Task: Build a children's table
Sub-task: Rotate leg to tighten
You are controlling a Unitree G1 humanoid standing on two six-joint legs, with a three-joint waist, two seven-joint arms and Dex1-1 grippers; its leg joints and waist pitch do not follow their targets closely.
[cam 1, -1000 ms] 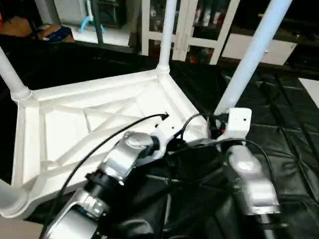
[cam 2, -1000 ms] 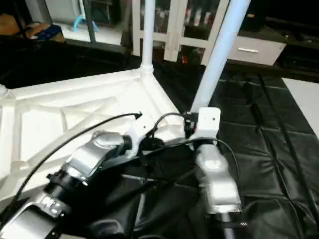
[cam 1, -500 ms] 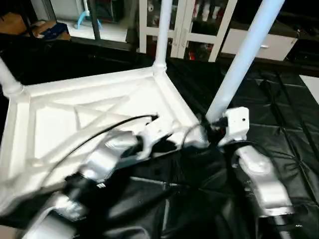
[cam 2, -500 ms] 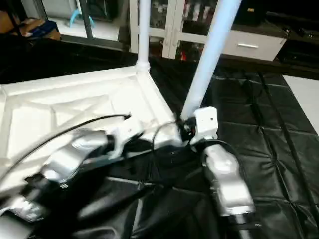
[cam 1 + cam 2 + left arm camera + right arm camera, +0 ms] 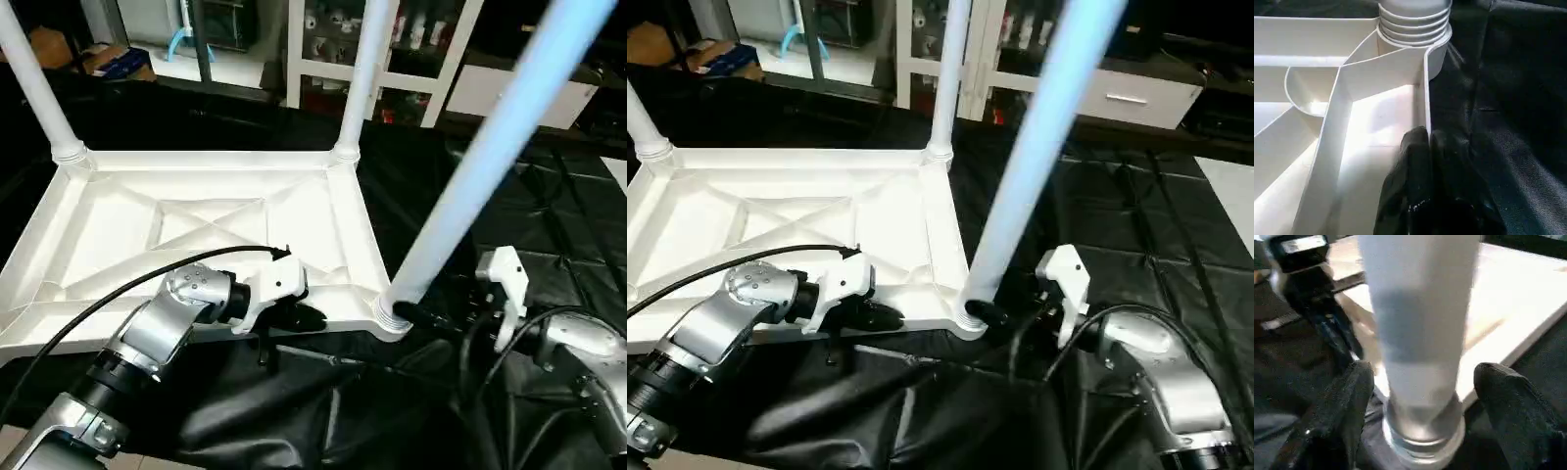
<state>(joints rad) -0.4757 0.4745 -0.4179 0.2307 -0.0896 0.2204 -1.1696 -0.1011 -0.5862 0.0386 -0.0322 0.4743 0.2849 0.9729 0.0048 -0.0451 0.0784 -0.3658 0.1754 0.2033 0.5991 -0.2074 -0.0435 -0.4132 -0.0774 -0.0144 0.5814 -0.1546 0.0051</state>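
The children's table lies upside down on a black mat, its X-ribbed white top (image 5: 196,220) facing up. White legs stand in the far left socket (image 5: 39,88), the far right socket (image 5: 358,78) and the near right socket (image 5: 490,147). My left gripper (image 5: 306,317) is shut on the thin rim wall (image 5: 1426,88) of the near edge, just left of the near right socket. My right gripper (image 5: 1425,372) is open, one finger (image 5: 1354,396) on each side of that leg's base (image 5: 1420,382), with gaps to the leg.
Black quilted mat (image 5: 558,206) covers the floor around and to the right of the table. A white glass-door cabinet (image 5: 431,49) stands at the back. Black cables (image 5: 118,299) loop over both forearms. A box and blue items (image 5: 118,64) sit far back left.
My right gripper has opened and now straddles the near right leg's base. The table has turned. The left gripper stays shut on the rim.
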